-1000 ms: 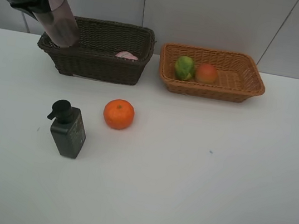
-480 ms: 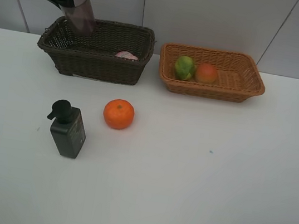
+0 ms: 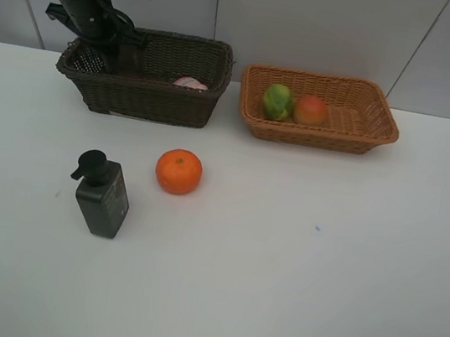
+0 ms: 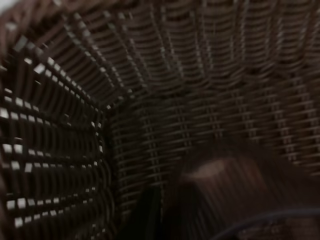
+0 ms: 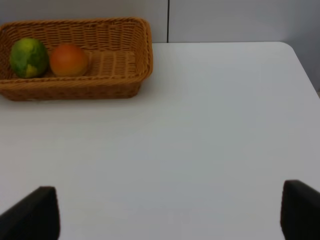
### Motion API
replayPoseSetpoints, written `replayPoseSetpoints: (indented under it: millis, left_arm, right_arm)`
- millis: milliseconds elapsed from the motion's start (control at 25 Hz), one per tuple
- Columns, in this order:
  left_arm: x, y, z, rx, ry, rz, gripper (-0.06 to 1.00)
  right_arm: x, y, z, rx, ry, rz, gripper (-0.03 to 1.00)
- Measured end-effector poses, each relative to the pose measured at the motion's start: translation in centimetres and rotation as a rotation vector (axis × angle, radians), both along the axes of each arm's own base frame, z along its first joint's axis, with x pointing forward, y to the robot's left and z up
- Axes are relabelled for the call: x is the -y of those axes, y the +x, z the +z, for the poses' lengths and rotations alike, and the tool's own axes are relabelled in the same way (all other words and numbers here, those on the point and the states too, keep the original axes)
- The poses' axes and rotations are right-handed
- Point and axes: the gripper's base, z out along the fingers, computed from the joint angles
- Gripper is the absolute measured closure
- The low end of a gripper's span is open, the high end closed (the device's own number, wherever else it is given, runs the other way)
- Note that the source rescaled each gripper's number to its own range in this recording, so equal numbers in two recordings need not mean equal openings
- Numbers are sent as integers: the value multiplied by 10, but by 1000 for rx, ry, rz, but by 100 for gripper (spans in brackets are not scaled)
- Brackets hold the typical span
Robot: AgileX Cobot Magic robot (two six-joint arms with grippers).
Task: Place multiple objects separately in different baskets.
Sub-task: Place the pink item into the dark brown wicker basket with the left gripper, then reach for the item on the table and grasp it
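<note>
The left tool (image 3: 109, 48) is lowered inside the left end of the deep, dark brown wicker basket (image 3: 163, 102). A blurred, translucent mauve cup (image 4: 235, 192) is seen close to it in the left wrist view; whether it is gripped cannot be told. A small, rounded pink item (image 3: 190, 84) is lying in the same basket. A green-yellow fruit (image 3: 277, 102) and a red-orange fruit (image 3: 311, 110) are held side by side in the shallow, light orange-tan wicker basket (image 3: 366, 132). A round orange (image 3: 179, 171) and a black pump bottle (image 3: 101, 195) are set near each other on the white counter (image 3: 321, 259). The right tool (image 5: 170, 212) is spread wide, with nothing held.
</note>
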Motion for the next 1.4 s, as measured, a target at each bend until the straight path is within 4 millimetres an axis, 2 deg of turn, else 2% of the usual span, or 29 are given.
replayPoseSetpoints:
  millis: [80, 280, 400, 480, 640, 720, 800, 1040, 1120, 1400]
  left_arm:
    - [0, 1, -7, -10, 1, -1, 94]
    - [1, 4, -8, 22, -7, -6, 94]
    - [1, 5, -8, 28, -8, -7, 86]
    - [1, 5, -8, 32, -9, -8, 65]
    - [2, 6, -7, 50, -13, -10, 13]
    - [2, 6, -7, 52, -17, -9, 1]
    - [2, 6, -7, 52, -20, -7, -3]
    - [3, 7, -4, 57, -30, -2, -5]
    - [6, 6, 3, 70, -33, -8, -5]
    - [5, -7, 54, 108, -53, 4, -5]
  right_arm:
    - [0, 0, 0, 0, 0, 0, 9]
    - [0, 0, 0, 0, 0, 0, 9]
    - [0, 0, 0, 0, 0, 0, 9]
    - [0, 0, 0, 0, 0, 0, 9]
    - [0, 0, 0, 0, 0, 0, 9]
    - [0, 0, 0, 0, 0, 0, 9]
    - [0, 0, 0, 0, 0, 0, 9]
    - [0, 0, 0, 0, 0, 0, 9]
    - [0, 0, 0, 0, 0, 0, 9]
    - [0, 0, 0, 0, 0, 0, 9]
